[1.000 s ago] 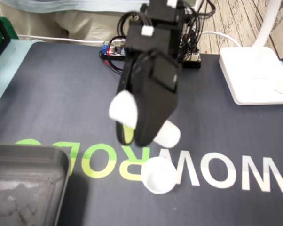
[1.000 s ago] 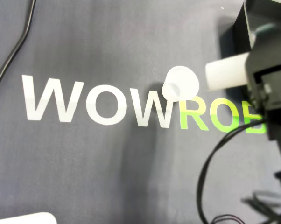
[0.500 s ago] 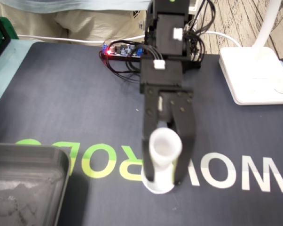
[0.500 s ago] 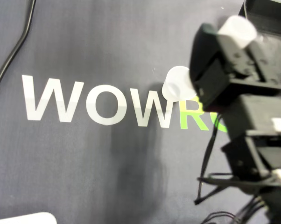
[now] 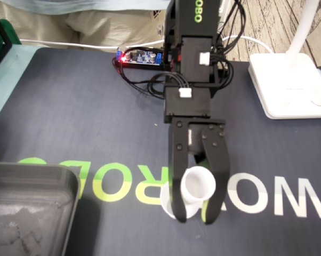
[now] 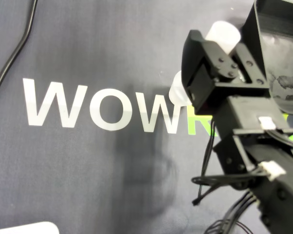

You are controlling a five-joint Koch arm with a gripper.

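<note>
My black gripper points toward the camera in the fixed view and is shut on a small white cup, whose mouth faces that camera. The overhead view has the same held cup between the fingers of the gripper. A second white cup stands on the dark mat right under the gripper, partly hidden by the left finger and the held cup. From overhead, only part of this lower cup shows beside the gripper body. I cannot tell whether the two cups touch.
A dark grey tray sits at the mat's near left corner; in the overhead view the tray is at the top right. A white lamp base, a circuit board and a black cable lie around the mat's edges.
The gripper swung round from lying sideways to pointing along the mat, carrying the held cup over the standing cup and then lower, closer to it. The standing cup stayed put.
</note>
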